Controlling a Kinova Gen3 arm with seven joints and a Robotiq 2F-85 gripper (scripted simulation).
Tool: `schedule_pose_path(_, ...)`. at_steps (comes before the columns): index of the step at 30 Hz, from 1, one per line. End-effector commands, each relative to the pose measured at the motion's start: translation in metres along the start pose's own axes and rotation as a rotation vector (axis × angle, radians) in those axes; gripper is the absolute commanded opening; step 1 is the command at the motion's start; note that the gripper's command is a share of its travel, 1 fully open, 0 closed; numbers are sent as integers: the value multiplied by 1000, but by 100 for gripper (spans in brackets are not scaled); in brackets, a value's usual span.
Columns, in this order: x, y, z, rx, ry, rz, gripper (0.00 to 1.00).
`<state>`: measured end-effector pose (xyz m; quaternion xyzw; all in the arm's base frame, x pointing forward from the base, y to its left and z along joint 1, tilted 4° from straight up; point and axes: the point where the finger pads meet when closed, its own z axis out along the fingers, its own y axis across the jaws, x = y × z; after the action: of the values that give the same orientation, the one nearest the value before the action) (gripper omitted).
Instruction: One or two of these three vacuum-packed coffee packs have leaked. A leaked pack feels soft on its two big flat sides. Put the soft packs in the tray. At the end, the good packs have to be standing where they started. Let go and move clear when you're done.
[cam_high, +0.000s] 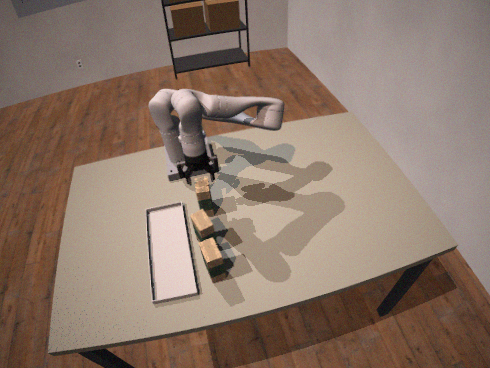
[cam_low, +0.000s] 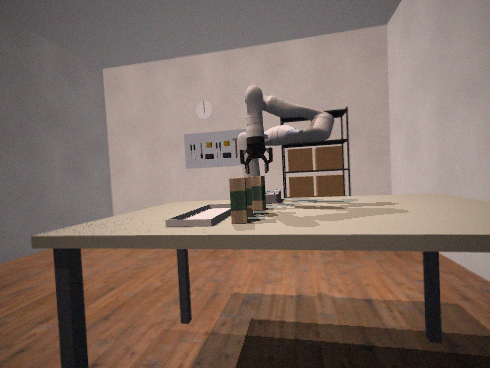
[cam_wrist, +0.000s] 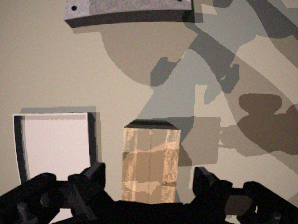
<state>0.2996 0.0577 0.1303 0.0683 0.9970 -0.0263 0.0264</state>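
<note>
Three tan coffee packs with dark green bands stand in a row on the table, right of the white tray. They are the far pack, the middle pack and the near pack. My gripper is open. It hangs straight above the far pack, with a finger on each side of the pack's top and clear of it. In the exterior view the packs overlap one another.
The arm's grey base sits on the table just behind the far pack. A shelf with cardboard boxes stands on the floor behind the table.
</note>
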Motion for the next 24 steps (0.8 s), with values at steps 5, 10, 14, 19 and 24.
schedule_pose_path(5,0,0,0,-1,-1,0,82)
schedule_pose_path(10,0,0,2,-1,-1,0,82)
schedule_pose_path(14,0,0,8,-1,-1,0,82)
schedule_pose_path(19,0,0,15,-1,-1,0,82)
schedule_pose_path(24,0,0,27,-1,-1,0,82)
